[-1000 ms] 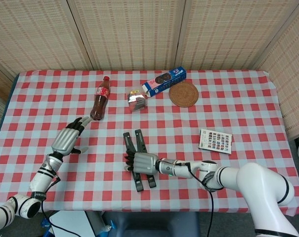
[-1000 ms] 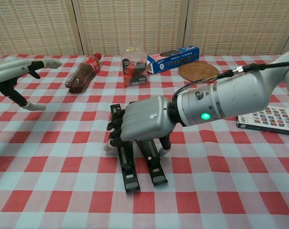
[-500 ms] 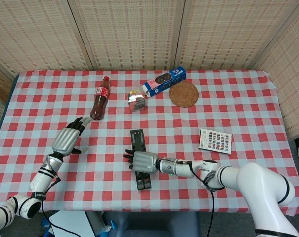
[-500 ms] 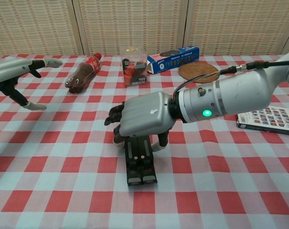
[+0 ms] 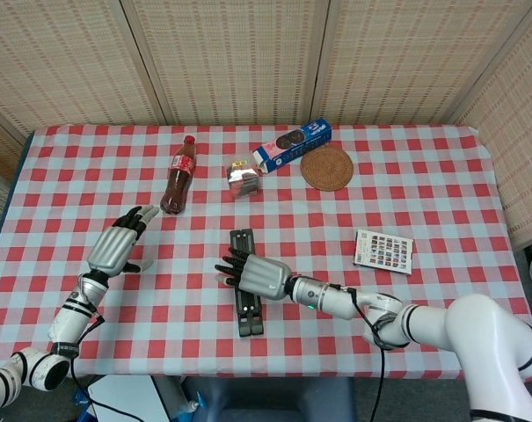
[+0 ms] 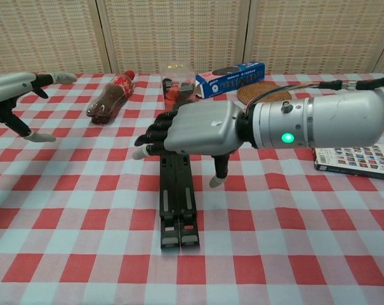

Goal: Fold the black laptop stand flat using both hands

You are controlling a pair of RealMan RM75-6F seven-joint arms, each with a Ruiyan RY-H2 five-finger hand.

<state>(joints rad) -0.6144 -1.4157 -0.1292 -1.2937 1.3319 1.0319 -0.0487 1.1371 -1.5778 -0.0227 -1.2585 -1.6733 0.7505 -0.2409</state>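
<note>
Matt black stand (image 5: pixel 246 286) – checked cloth (image 5: pixel 441 211)

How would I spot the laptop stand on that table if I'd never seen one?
Start with the red-and-white checked tablecloth and go to its near edge, about the middle. There the right hand hovers over a narrow black laptop stand, folded into two bars lying side by side. It is the only all-black thing there; the bottle and boxes lie further back.

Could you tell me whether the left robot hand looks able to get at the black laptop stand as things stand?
Probably yes: only bare tablecloth lies between the left robot hand and the laptop stand, though the right robot hand hovers over its far end.
</note>
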